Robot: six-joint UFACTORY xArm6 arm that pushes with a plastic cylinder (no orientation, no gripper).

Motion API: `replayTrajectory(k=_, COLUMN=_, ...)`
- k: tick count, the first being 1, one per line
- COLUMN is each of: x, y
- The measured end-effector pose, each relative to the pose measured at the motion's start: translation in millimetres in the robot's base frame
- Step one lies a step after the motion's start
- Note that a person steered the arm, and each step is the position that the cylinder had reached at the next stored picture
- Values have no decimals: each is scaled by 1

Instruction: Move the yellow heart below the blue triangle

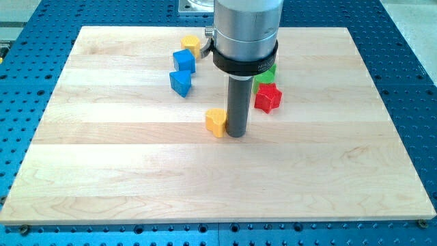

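Observation:
The yellow heart (216,121) lies near the board's middle. My tip (236,134) rests on the board right beside it, touching or almost touching its right side. The blue triangle (180,83) lies up and to the left of the heart. The heart is below the triangle and offset a little to its right. The arm's grey body hides the board behind it at the view's top.
A blue cube (184,60) sits just above the blue triangle. A second yellow block (190,45) lies above that. A red star (268,98) and a partly hidden green block (266,75) lie right of the rod. The wooden board (102,171) sits on a blue perforated table.

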State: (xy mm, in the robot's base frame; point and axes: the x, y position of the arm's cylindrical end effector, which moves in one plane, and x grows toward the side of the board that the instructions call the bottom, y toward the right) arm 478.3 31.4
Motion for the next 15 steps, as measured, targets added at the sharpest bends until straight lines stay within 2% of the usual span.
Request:
replayTrajectory(k=1, x=0, y=-4)
replayTrajectory(k=3, x=3, y=-68)
replayTrajectory(k=4, x=42, y=-77)
replayTrajectory(k=5, x=56, y=-83)
replayTrajectory(k=7, x=-5, y=-83)
replayTrajectory(k=10, x=-23, y=-83)
replayTrajectory(k=12, x=-23, y=-83)
replayTrajectory(k=15, x=6, y=-15)
